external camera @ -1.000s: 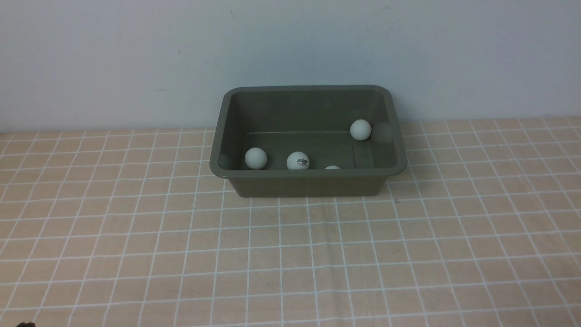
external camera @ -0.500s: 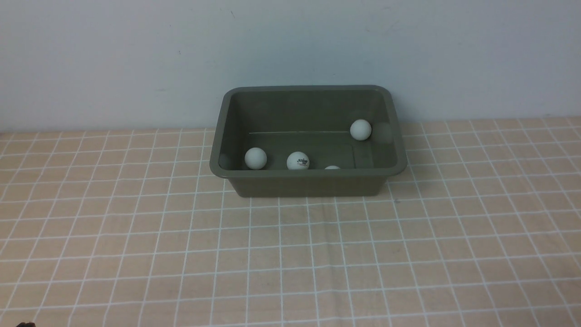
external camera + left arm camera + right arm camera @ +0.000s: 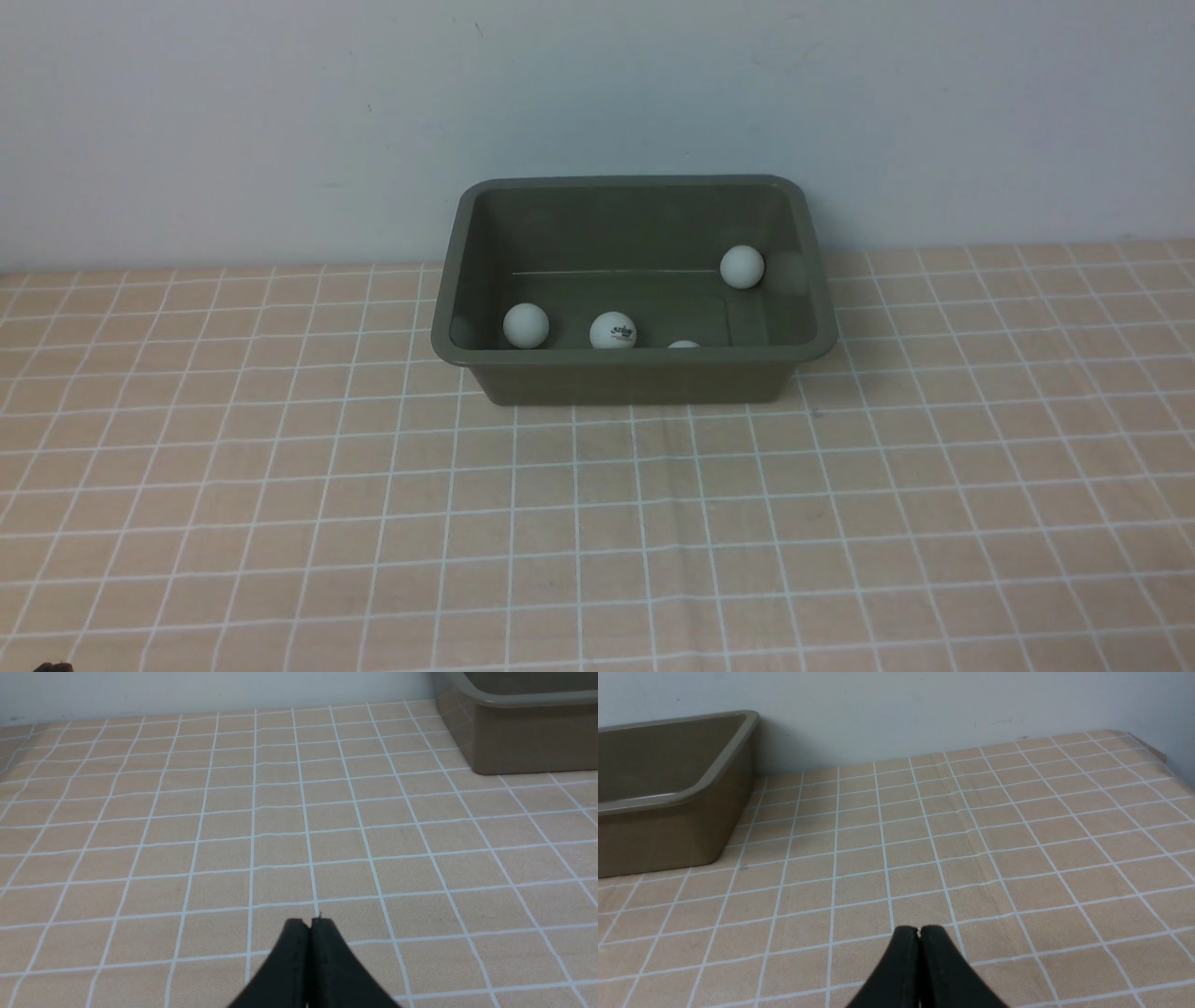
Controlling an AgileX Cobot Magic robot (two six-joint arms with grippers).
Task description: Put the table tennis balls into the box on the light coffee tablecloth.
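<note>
The dark olive-grey box (image 3: 485,201) stands at the back middle of the peach-tan gridded tablecloth (image 3: 597,523). Several white table tennis balls lie inside it: one at the left (image 3: 526,326), one with dark lettering (image 3: 612,330), one only just showing above the near rim (image 3: 683,344), one at the right wall (image 3: 741,266). My left gripper (image 3: 310,921) is shut and empty, low over the cloth, with the box's corner (image 3: 523,742) far off. My right gripper (image 3: 919,929) is shut and empty, the box (image 3: 668,830) far off. Only the tip of my left gripper shows in the front view.
A pale wall (image 3: 597,93) runs right behind the box. The cloth's far right corner and the table's edge (image 3: 1153,751) show in the right wrist view. Nothing else lies on the cloth.
</note>
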